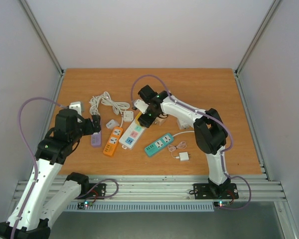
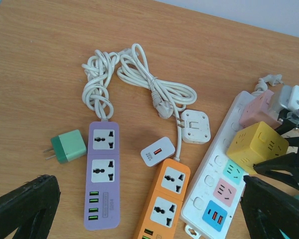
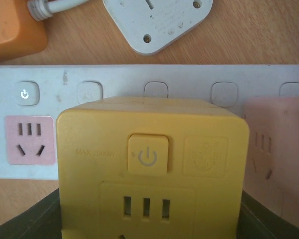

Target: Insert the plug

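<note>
Right claw (image 1: 148, 117) around yellow plug (image 3: 152, 164)

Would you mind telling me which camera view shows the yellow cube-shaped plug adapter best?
The right wrist view: the yellow cube-shaped plug adapter fills the frame, power button and socket slots clear. The left wrist view shows it small, at an angle, over the long white power strip. The top view hides it beneath the right arm.
</note>
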